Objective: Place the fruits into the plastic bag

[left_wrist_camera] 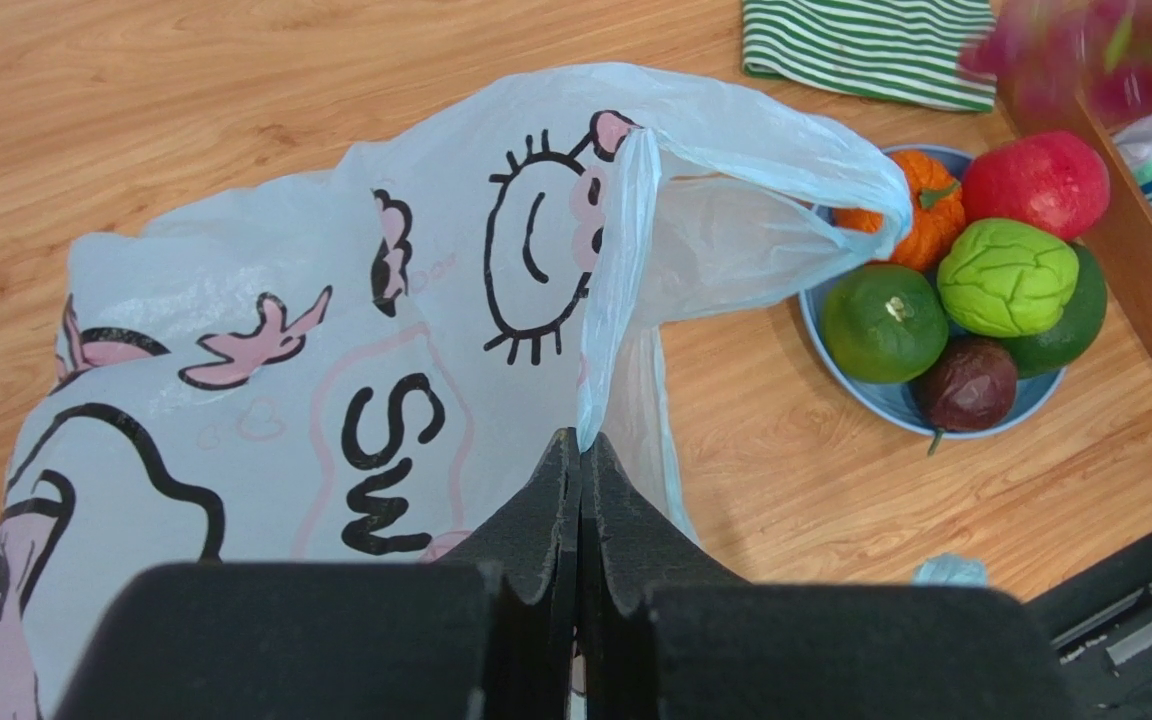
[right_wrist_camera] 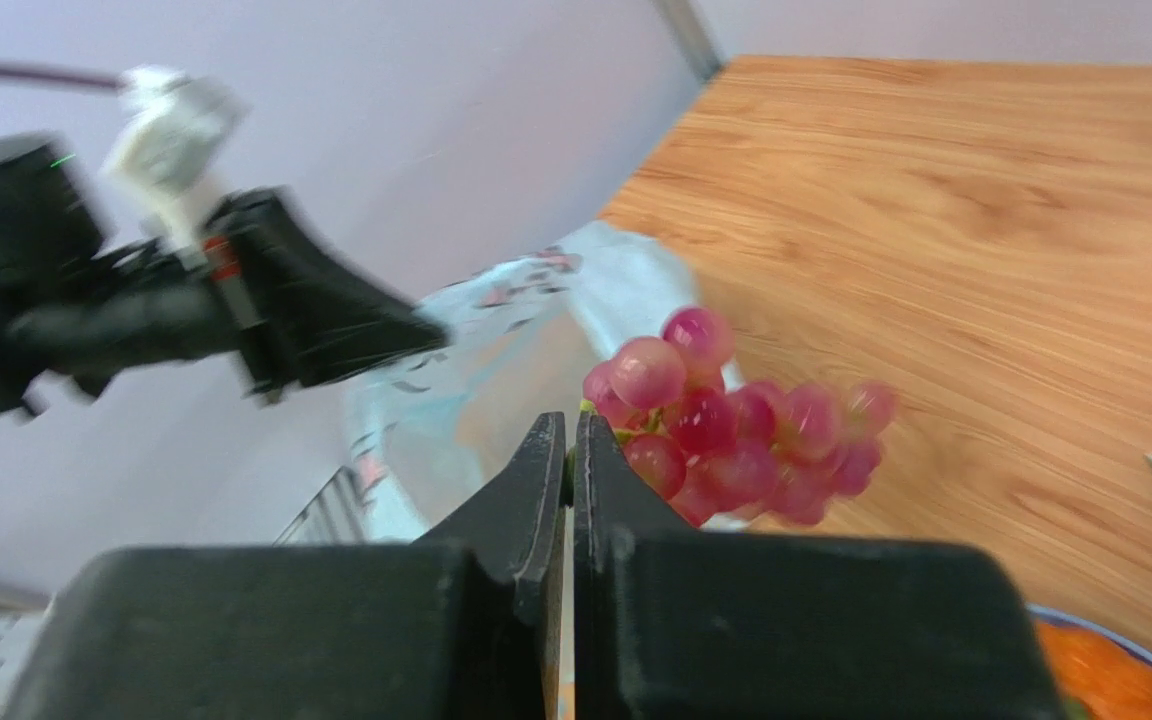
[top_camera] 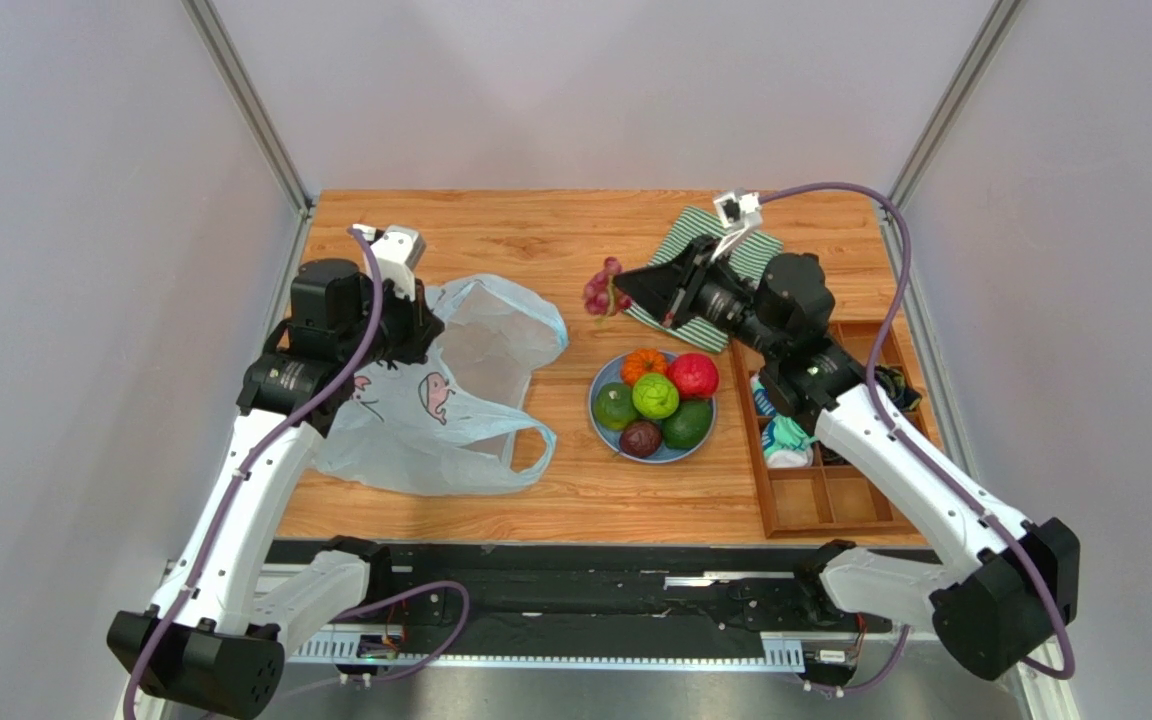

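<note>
My left gripper (left_wrist_camera: 582, 444) is shut on a fold of the plastic bag (left_wrist_camera: 387, 345) and holds its mouth up; in the top view the bag (top_camera: 440, 402) lies at the table's left under that gripper (top_camera: 414, 318). My right gripper (right_wrist_camera: 569, 435) is shut on the stem of the red-purple grapes (right_wrist_camera: 732, 428), held in the air between the plate and the bag, also seen from above (top_camera: 602, 288). The blue plate (top_camera: 600, 429) holds the orange fruit (top_camera: 642, 365), red apple (top_camera: 693, 374), bright green ball (top_camera: 656, 396), two dark green fruits (top_camera: 615, 405) and the dark purple one (top_camera: 639, 438).
A green striped cloth (top_camera: 748, 258) lies at the back right under the right arm. A wooden divided tray (top_camera: 823, 495) with small items stands at the right edge. Grey walls and metal posts close in the table on three sides.
</note>
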Robot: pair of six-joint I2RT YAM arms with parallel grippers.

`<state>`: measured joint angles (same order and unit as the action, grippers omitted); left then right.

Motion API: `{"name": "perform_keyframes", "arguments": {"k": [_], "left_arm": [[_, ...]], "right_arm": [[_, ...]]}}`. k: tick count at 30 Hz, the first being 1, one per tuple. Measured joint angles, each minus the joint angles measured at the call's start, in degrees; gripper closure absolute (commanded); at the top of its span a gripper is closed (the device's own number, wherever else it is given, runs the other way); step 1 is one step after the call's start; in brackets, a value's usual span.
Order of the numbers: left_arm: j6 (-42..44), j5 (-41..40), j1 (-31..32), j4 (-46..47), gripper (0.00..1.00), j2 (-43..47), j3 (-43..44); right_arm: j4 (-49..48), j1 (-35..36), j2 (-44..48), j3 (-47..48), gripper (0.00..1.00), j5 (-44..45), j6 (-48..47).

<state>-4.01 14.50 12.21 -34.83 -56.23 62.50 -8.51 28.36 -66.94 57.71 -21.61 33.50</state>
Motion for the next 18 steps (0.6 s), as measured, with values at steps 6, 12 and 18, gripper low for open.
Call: {"name": "perform_keyframes", "arguments": {"k": [6, 12, 18], "left_arm": [[-0.72, 1.53, -0.02, -0.07, 1.00, -0.15, 0.00], [-0.87, 6.23, -0.02, 1.20, 1.00, -0.07, -0.33], [-0.98, 11.43, -0.02, 2.56, 1.00, 0.26, -1.16]], "right_arm": [[-1.90, 8.79, 1.66, 2.67, 1.00, -0.44, -2.12], [-3.41, 12.48, -2.03, 5.51, 1.00, -0.63, -2.93], [-3.23, 14.64, -10.03, 6.97, 1.00, -1.05, -3.37]]}}
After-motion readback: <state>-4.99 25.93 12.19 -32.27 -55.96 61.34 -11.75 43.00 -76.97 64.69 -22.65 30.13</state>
